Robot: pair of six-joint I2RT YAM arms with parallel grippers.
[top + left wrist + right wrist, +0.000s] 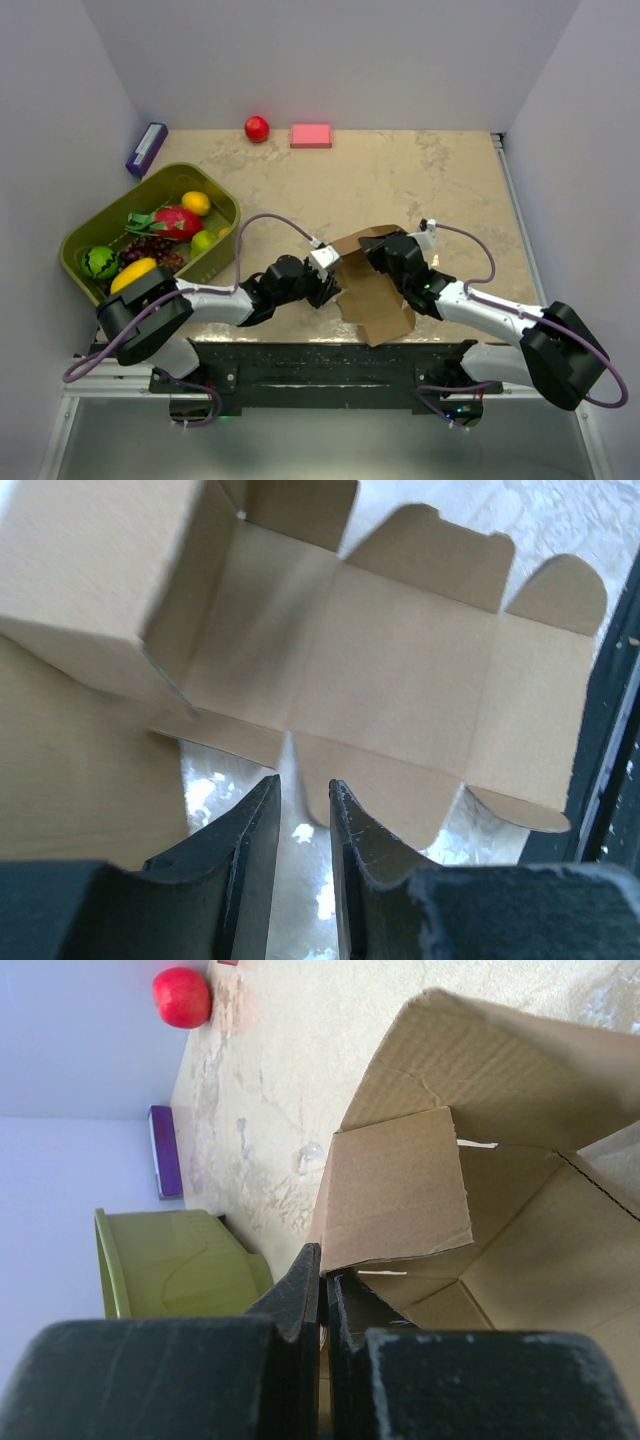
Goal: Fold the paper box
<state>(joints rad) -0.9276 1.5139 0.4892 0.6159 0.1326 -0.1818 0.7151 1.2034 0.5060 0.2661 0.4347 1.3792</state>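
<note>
The paper box is brown cardboard, part folded, lying near the table's front edge between my two arms. In the left wrist view its inner panels and rounded flaps spread flat, and a folded-up wall rises at the upper left. My left gripper stands just short of a flap edge, narrowly open, with only bare table between its fingers. From the other side, my right gripper is shut on a thin wall of the box, beside a loose square flap. In the top view the left gripper and right gripper flank the box.
A green basket of fruit stands at the left. A red apple, a pink block and a purple box lie along the back wall. The black front rail runs just in front of the box.
</note>
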